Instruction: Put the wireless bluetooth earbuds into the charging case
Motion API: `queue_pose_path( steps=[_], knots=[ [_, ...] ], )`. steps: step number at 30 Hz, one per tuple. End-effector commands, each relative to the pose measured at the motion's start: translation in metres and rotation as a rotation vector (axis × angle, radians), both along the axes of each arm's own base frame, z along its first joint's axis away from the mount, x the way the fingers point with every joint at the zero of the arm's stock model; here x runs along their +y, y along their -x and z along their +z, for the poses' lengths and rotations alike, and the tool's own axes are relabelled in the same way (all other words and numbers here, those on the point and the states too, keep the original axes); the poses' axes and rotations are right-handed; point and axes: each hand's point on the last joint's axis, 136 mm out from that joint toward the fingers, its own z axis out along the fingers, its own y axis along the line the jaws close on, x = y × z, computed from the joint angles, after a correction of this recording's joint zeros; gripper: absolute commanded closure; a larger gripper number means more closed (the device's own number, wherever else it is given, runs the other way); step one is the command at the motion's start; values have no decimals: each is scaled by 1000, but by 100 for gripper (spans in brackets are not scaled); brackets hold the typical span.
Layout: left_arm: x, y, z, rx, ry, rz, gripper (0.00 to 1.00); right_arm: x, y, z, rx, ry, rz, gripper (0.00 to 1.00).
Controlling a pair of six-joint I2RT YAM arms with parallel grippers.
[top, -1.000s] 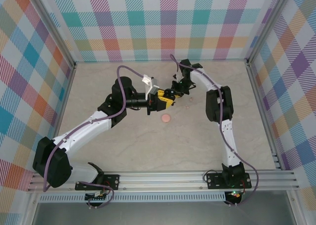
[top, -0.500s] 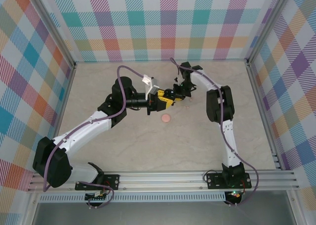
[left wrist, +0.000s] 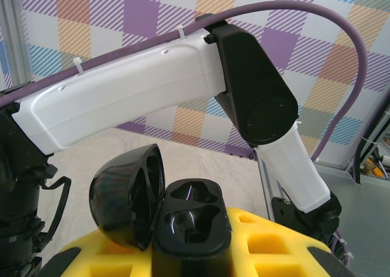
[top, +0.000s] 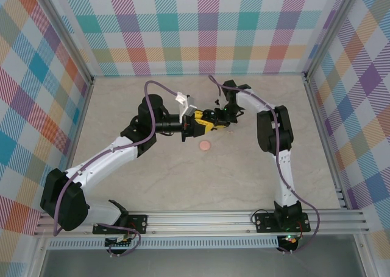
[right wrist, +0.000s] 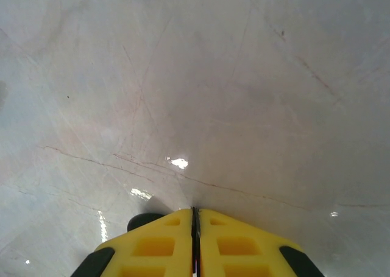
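A small dark lump [right wrist: 143, 221] tucked against the tip of the right gripper [right wrist: 194, 219] may be 1 black earbud, though it is too hidden to be sure; those jaws are pressed together just above the table [right wrist: 256, 76]. The black charging case [left wrist: 190, 219] sits pinched in the left gripper [top: 206, 120], lid [left wrist: 128, 195] open, its 2 wells empty. Hold the case level; line a bud up with the matching well, then lower gently.

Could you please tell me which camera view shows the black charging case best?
The left wrist view: the case sits close up between the left gripper's yellow jaws, lid hinged open, both wells visible. The top view shows it tiny and dark, far from the camera.
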Motion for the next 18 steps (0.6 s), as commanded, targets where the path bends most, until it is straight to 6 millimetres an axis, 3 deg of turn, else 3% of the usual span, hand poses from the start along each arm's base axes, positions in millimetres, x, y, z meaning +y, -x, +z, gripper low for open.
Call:
queue_pose_path(
  steps=[1,10,18],
  knots=[
    [0,5,6,-4,9,-8,95,0,27,6,62,19,43,88],
    [0,5,8,-6,12,-9,95,10,38,13,74,-18,91,87],
    [1,6,9,-7,11,-6,95,1,27,31,-6,39,57,84]
  ],
)
